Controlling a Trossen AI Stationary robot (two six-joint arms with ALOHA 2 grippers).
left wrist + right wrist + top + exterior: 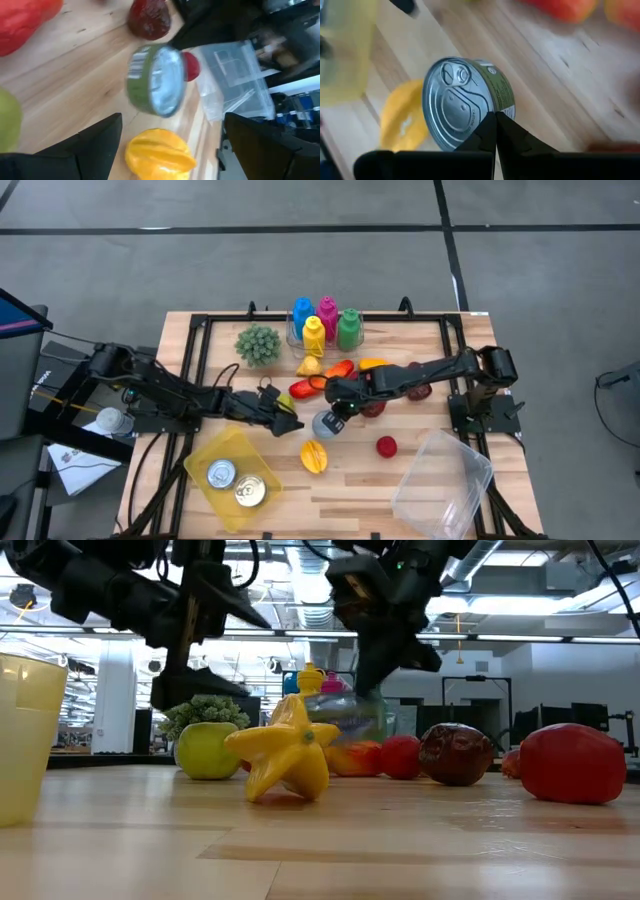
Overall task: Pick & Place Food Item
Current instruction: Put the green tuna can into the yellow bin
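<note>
Wooden table, mid-transfer: right gripper [495, 122] pinches tin can [465, 102] rim, aloft. Left gripper [170, 145] spread, facing it. Next: carry to yellow bin [205, 460]

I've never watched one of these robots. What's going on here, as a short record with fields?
Setting: wooden table with toy foods
Right gripper: shut on the rim of a tin can, holding it above the table
Left gripper: open, empty, beside the can
Below the can: yellow starfruit
Yellow bin: holds two tins already
Clear container: tipped near the right front corner
Other items: red round fruit, coloured bottles, green spiky plant
</note>
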